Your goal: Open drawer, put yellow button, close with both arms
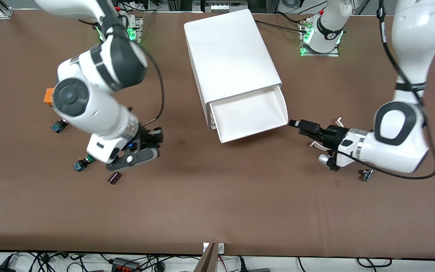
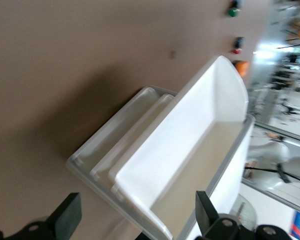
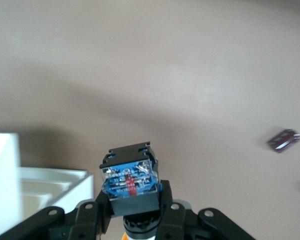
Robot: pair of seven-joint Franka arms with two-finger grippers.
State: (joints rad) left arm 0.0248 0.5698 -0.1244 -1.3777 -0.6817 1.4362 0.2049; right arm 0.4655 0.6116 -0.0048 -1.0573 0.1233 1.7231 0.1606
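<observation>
Here the brown matte desk [image 1: 240, 196] carries, at the right arm's end, an orange block [image 1: 48, 95], two dark small switches [image 1: 58, 126] [image 1: 80, 164] and a glossy maroon chip [image 1: 114, 178]. The right arm [image 1: 89, 94] bends down over that group, its wrist high. Its gripper [image 3: 132, 220] has the jaws shut on the button [image 3: 130, 182]: the boxy black-and-blue body juts out from between the black fingers [image 3: 97, 210], and a sliver of orange cap shows beneath.

In the middle stands the smooth white plastic cabinet [image 1: 229, 56], boxy with rounded edges. Its drawer [image 1: 247, 113] is pulled out toward the front camera, a shallow tray with a curved front lip; the two lower trays [image 2: 120, 145] sit shut beneath it.

Toward the left arm's end, the left arm [image 1: 402, 132] folds at the elbow and reaches level, its gripper [image 1: 300, 124] just beside the drawer's front corner. The jaws stand wide apart and hold nothing. Another small switch [image 1: 366, 174] lies under that forearm.
</observation>
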